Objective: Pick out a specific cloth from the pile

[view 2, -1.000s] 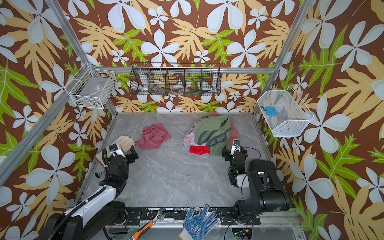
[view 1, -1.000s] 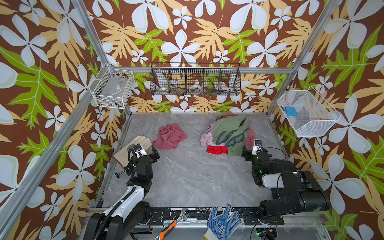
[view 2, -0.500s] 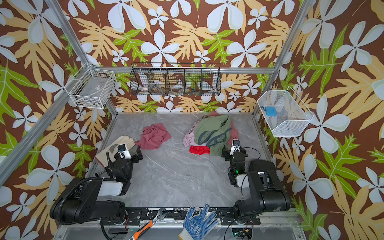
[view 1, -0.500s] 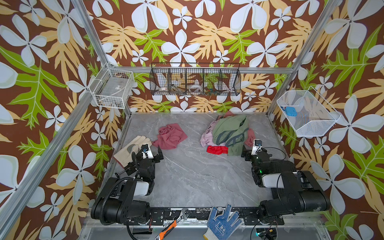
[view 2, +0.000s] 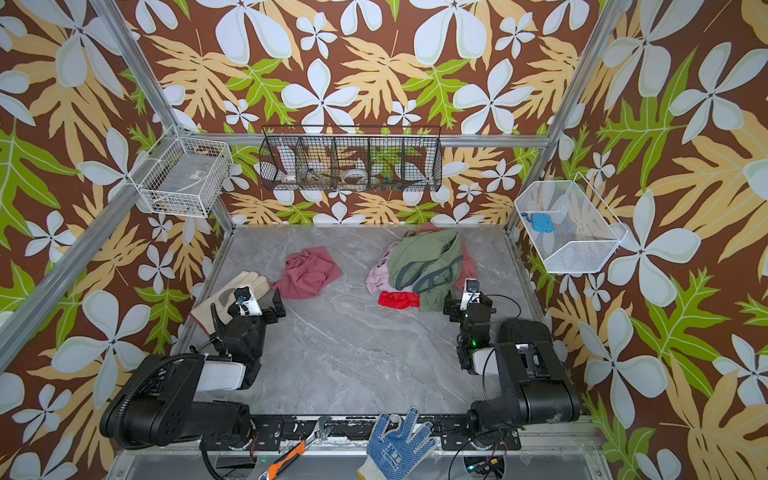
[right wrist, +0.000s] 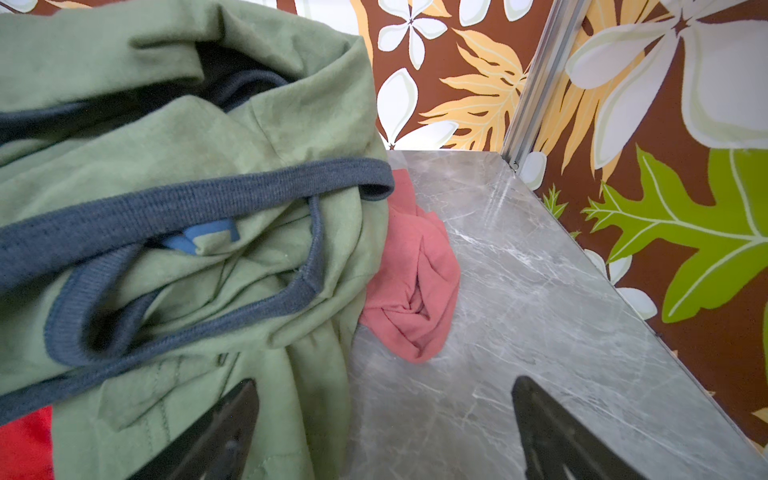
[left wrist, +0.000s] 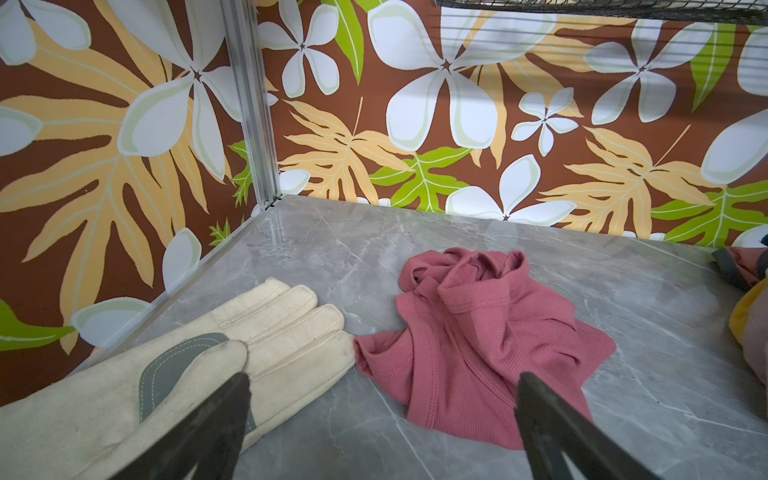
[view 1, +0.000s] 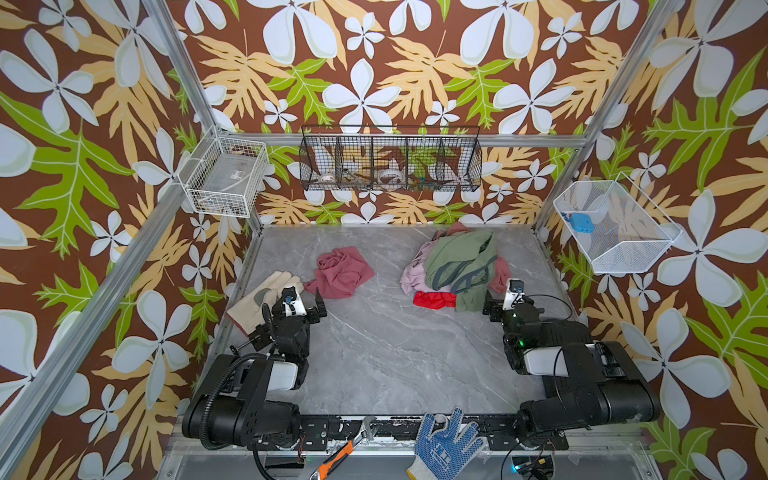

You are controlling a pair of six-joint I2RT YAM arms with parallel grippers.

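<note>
The cloth (view 1: 340, 272) (view 2: 309, 272) (left wrist: 478, 336), dusty rose and crumpled, lies alone on the grey table left of centre. To the right sits the pile (view 1: 457, 262) (view 2: 424, 262), topped by a sage green garment (right wrist: 187, 208). A lilac-pink piece (view 1: 413, 274) lies at its left, a small red cloth (view 1: 432, 300) in front and a rose fold (right wrist: 415, 282) on its right. My left gripper (view 1: 293, 305) (left wrist: 382, 380) is open just short of the cloth's near edge. My right gripper (view 1: 508, 301) (right wrist: 384, 384) is open at the pile's near right corner, with bare table between its fingers.
A beige work glove (view 1: 262, 301) (left wrist: 208, 353) lies against the left wall, touching the cloth's corner. A blue dotted glove (view 1: 444, 440) and an orange-handled tool (view 1: 332, 457) lie on the front rail. Wire baskets (view 1: 390, 160) hang on the walls.
The left arm has folded down low at the front left while its gripper stays open near the cloth. The right arm and the fabrics have not moved.
</note>
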